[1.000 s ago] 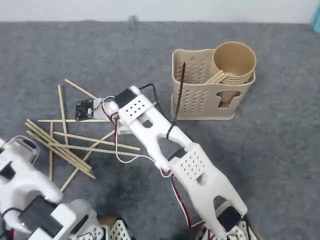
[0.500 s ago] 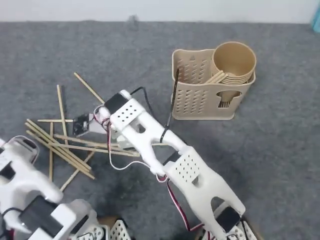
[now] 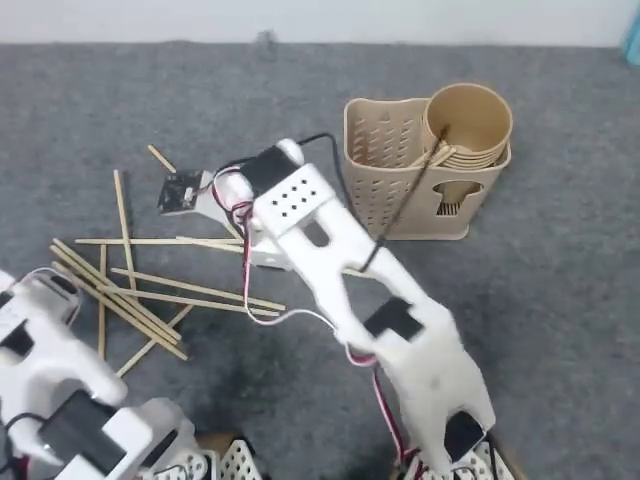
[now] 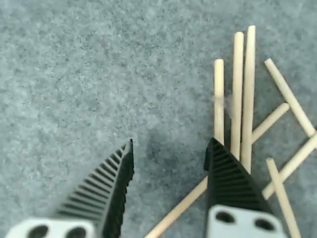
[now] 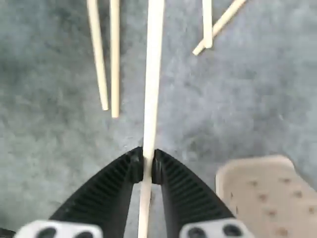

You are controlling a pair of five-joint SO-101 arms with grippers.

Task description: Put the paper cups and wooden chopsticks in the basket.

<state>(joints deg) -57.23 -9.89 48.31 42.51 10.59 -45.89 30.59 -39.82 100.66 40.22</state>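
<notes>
— What sits closest to the near edge?

— The left arm (image 3: 45, 375), at the near left corner. The left gripper (image 4: 171, 148) hangs over grey carpet (image 3: 560, 300) with its jaws spread and nothing between them. Loose chopsticks (image 4: 237, 94) lie just beside one finger, and one of them runs behind it.

— And past that?

— The pile (image 3: 150, 295) of wooden chopsticks is scattered over the left side of the carpet, the sticks crossing one another. The right arm (image 3: 330, 260) lies from the near edge out over the pile's far side. The right gripper (image 5: 147, 161) is clenched on a single chopstick (image 5: 151, 74), which runs on beyond the fingertips. Two more lie on the carpet alongside it.

— How much room is there towards the basket?

— A band of carpet separates the pile from the basket (image 3: 380, 200), and they are well apart. A black cable (image 3: 400, 209) from the right arm crosses the basket's front wall up to its rim. The basket stands upright with stacked paper cups (image 3: 468, 115) in its right compartment. Stored sticks (image 3: 435, 153) lean against the cups, though I cannot tell which compartment they are in. Carpet continues right of the basket and behind it to a pale strip (image 3: 320, 20) at the far edge.
</notes>
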